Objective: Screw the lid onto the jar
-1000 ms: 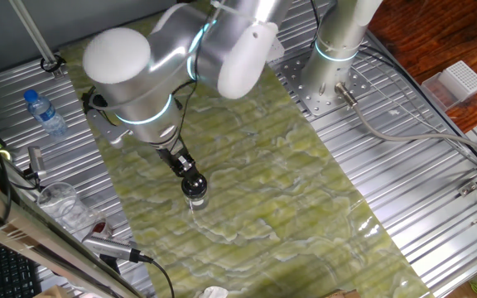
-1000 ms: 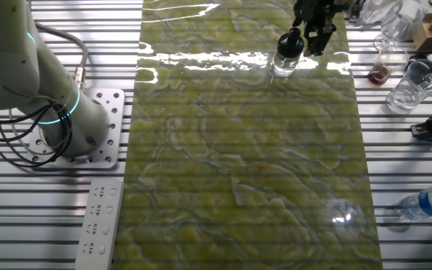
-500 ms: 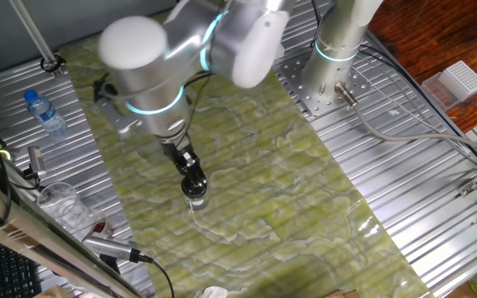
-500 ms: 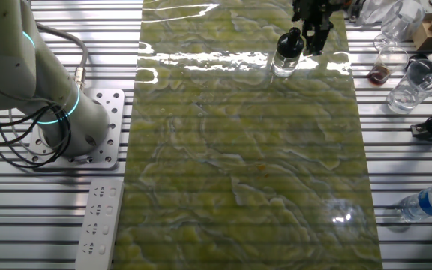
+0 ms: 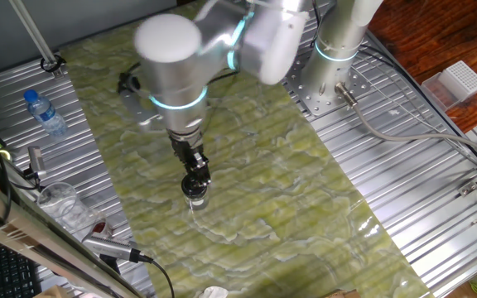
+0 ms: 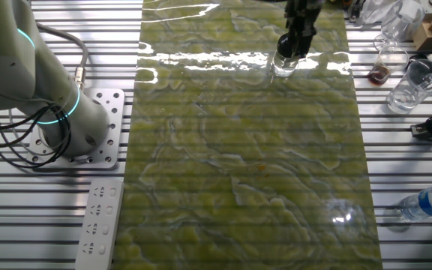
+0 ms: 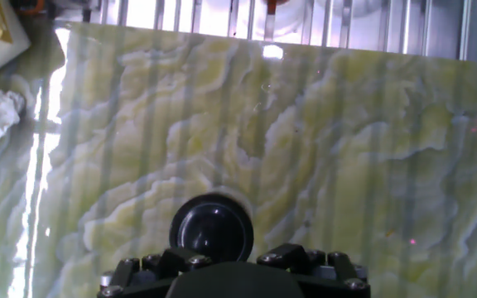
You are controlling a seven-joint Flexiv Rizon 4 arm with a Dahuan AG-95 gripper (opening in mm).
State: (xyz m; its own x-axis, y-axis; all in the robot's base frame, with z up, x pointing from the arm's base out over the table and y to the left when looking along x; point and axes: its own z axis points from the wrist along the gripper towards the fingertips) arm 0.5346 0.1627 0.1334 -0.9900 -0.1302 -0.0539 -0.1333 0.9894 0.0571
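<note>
Showing: a robot arm (image 5: 180, 58) reaching down onto a small capped jar on a mat.
Mat: a glossy sheet (image 5: 247, 174) printed in wavy yellow-green marbling, laid over a table (image 5: 404, 165) of ribbed aluminium slats; bright glare streaks cross its far end in the other fixed view.
Jar: the jar (image 5: 195, 197) is short, round, clear glass, standing upright on the mat, roughly mid-width and toward the side with the bottle and cups; in the other fixed view its glass body (image 6: 283, 66) shows below the gripper.
Lid: the lid (image 7: 211, 229) is a round, black, shiny cap with a concentric inner ring, seated on the jar's mouth and nearly as wide as the jar.
Gripper: the gripper (image 5: 195, 174) points straight down over the lid, its black fingertips at the cap's rim; in the hand view its screw-studded black body covers the near edge of the lid.
Gripper state: whether the fingers clamp the lid or merely stand beside it cannot be told.
Surroundings: a clear plastic bottle (image 5: 45, 113) with a blue cap stands on the slats beside the mat; a clear cup (image 6: 413, 82) stands off the mat; a white power strip (image 6: 100, 223) lies near the arm's base (image 6: 81, 135).
</note>
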